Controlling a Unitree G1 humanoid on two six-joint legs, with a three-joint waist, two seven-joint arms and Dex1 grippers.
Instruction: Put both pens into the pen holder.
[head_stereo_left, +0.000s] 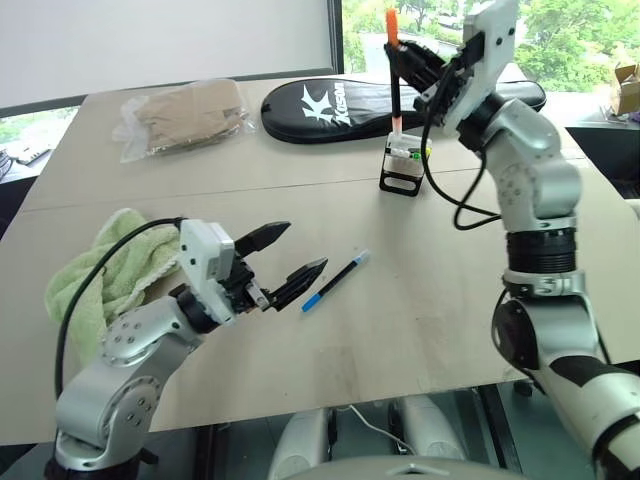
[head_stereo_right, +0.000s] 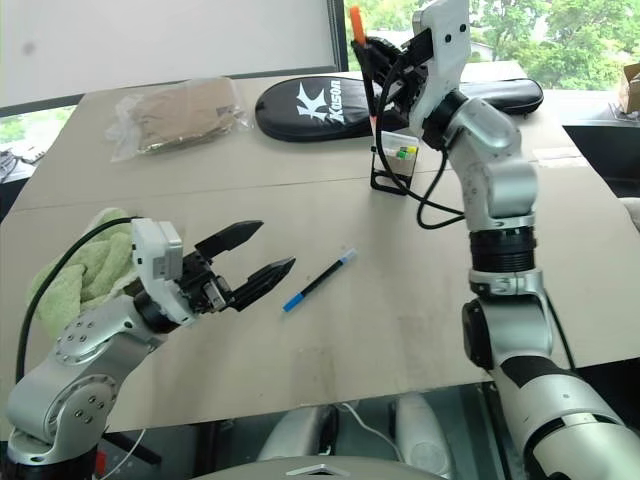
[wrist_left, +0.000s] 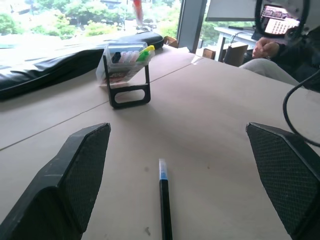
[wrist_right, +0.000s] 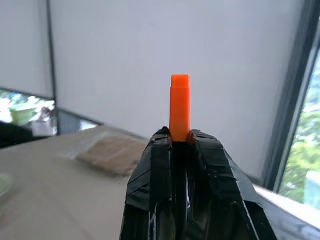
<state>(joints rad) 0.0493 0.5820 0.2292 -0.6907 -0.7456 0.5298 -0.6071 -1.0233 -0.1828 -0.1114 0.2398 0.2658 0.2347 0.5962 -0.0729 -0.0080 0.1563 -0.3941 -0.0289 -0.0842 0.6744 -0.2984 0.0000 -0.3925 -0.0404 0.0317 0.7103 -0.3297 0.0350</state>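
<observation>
Left eye view: the right gripper is raised over the far part of the desk, and its fingers are closed on the orange-capped pen. The pen is held upright, cap uppermost, with its white lower end at the top of the pen holder; whether the tip is already inside cannot be told. In the right wrist view the orange cap is seen standing up from between the two closed black fingers.

The pen holder stands on its black frame toward the far edge of the desk, just in front of the long black racket bag that lies along that edge. Short yellow and green-tipped markers are seen inside the holder in the left wrist view.

The blue-capped pen lies flat on the bare desk near its middle, set slantwise, with its blue cap toward the near edge and its pale end toward the far edge. It is touched by nothing.

The left gripper is held above the desk just beside the blue-capped pen, its fingers spread wide and empty. In the left wrist view the pen is seen lying between and ahead of the two open fingers.

A green towel lies at the left edge of the desk, and a clear plastic bag with brown contents lies near the far left corner.
</observation>
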